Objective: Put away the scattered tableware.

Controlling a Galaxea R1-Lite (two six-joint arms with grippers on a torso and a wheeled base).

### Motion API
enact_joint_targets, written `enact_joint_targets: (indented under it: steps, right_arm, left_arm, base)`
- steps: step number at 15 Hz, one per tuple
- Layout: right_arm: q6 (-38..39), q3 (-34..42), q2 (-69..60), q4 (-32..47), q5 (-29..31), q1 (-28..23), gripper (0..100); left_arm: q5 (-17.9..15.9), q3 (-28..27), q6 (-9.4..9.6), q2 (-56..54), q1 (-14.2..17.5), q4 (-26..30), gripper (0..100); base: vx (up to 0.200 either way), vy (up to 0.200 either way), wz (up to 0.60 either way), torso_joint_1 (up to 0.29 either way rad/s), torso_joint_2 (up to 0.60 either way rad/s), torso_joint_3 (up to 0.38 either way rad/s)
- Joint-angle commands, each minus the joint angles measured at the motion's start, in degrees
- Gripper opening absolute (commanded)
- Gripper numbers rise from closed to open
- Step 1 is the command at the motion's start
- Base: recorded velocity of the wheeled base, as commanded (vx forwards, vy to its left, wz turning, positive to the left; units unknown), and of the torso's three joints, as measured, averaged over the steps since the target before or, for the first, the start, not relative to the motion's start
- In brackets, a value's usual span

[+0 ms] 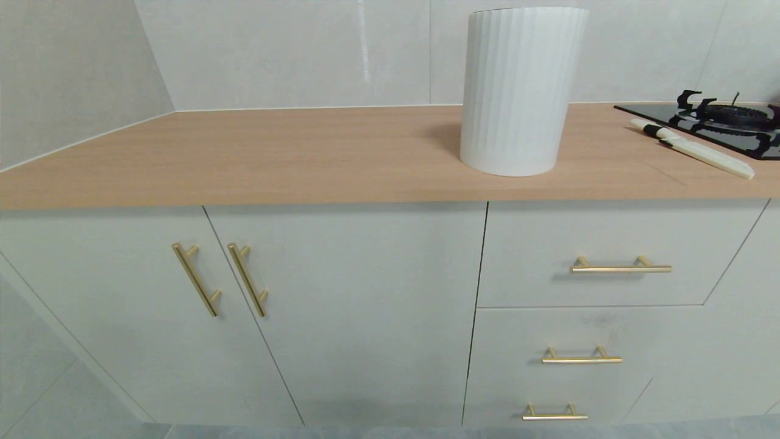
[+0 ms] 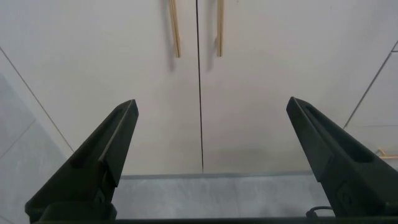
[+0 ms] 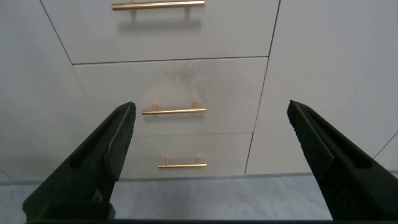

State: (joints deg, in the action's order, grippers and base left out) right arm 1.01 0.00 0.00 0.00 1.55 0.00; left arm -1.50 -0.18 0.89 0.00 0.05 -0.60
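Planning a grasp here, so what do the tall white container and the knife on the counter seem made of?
Tall white container: probably matte ceramic or plastic, given its dull, vertically ribbed wall. Knife: cream-white blade and handle with a black band, no metallic shine, so perhaps ceramic or plastic.

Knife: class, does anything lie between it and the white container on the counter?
Nothing visible does. Only bare counter separates the knife from the container, which stands to its left.
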Motion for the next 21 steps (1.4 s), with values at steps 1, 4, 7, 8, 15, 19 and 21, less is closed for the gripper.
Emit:
enact_joint_targets:
  steps: [1,4,7,8,15,19,21]
  right_arm:
    - [0.0,0.0,0.1,0.0,0.0,0.1,100]
    - [0.0,0.0,0.1,0.0,-0.1,0.1,100]
    - [0.0,0.0,0.1,0.0,0.0,0.0,100]
    - [0.0,0.0,0.1,0.0,-0.1,0.1,100]
    - [0.0,0.0,0.1,0.0,0.0,0.1,100]
    - [0.0,0.0,0.1,0.0,-0.1,0.1,100]
    - [0.0,0.0,0.1,0.0,0.0,0.0,100]
  left_arm:
    - [0.0,0.0,-0.01,0.0,0.0,0.0,100]
    - [0.0,0.0,-0.01,0.0,0.0,0.0,100]
    - [0.0,0.0,-0.10,0.0,0.0,0.0,100]
    - [0.0,0.0,-0.01,0.0,0.0,0.0,100]
    - [0.0,0.0,-0.10,0.0,0.0,0.0,100]
    - [0.0,0.0,-0.01,0.0,0.0,0.0,100]
    - [0.0,0.0,-0.01,0.0,0.0,0.0,100]
  base:
    - [0.000,0.000,0.00,0.000,0.00,0.000]
    - [0.000,0.000,-0.40,0.002,0.00,0.000]
    - [0.000,0.000,0.00,0.000,0.00,0.000]
    - [0.000,0.000,0.00,0.000,0.00,0.000]
    - [0.000,0.000,0.00,0.000,0.00,0.000]
    - [0.000,-0.100,0.00,0.001,0.00,0.005]
    - [0.000,-0.200,0.00,0.002,0.00,0.005]
